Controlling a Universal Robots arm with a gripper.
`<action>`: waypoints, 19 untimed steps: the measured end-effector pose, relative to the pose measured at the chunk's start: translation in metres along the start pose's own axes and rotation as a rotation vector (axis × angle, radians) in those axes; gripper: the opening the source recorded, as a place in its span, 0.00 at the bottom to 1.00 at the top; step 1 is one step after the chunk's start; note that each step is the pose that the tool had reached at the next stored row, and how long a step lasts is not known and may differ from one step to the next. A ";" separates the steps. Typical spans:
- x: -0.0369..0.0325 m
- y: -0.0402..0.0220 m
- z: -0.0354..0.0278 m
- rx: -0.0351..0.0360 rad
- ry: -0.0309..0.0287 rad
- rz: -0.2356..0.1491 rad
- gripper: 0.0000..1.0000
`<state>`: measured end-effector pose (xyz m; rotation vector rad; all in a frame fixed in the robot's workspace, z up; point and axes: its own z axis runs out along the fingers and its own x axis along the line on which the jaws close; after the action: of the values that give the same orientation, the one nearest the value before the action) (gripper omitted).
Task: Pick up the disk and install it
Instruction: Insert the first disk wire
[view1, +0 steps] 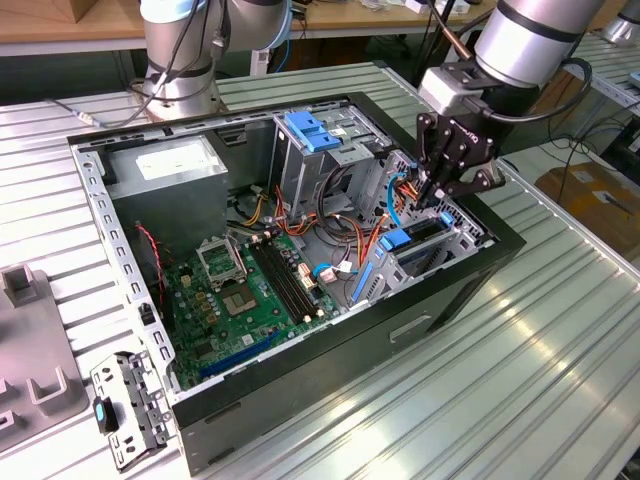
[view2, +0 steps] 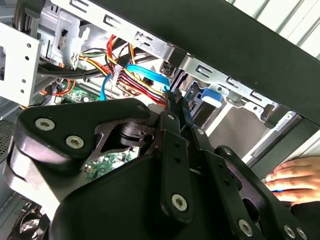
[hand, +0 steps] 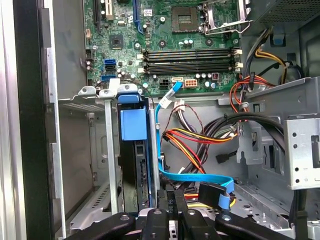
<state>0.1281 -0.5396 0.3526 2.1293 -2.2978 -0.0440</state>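
Note:
The disk (hand: 133, 150) stands on edge in the metal drive bay (view1: 440, 245) at the front corner of the open computer case (view1: 300, 250). Its blue end handle (view1: 396, 239) faces up, and also appears in the second wrist view (view2: 210, 95). My gripper (view1: 437, 195) hangs just above the bay, beside the disk and a little apart from it. Its black fingers are nearly shut in both wrist views (view2: 175, 97) (hand: 172, 195). A blue flat cable (hand: 190, 175) and red-yellow wires lie right by the fingertips.
The case holds a green motherboard (view1: 250, 290), a grey power supply (view1: 170, 165) and an upper cage with a blue latch (view1: 315, 130). A loose metal bracket (view1: 125, 410) lies on the table. A second arm's base (view1: 180, 60) stands behind. A person's hand (view2: 292, 177) rests outside the case.

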 end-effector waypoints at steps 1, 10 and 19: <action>0.0000 0.0000 -0.0002 0.0000 -0.0003 0.000 0.16; 0.0088 0.0031 -0.0001 -0.0001 -0.0001 -0.004 0.16; 0.0205 0.0049 0.0015 -0.0003 0.0005 -0.025 0.16</action>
<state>0.1217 -0.5596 0.3510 2.1572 -2.2713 -0.0440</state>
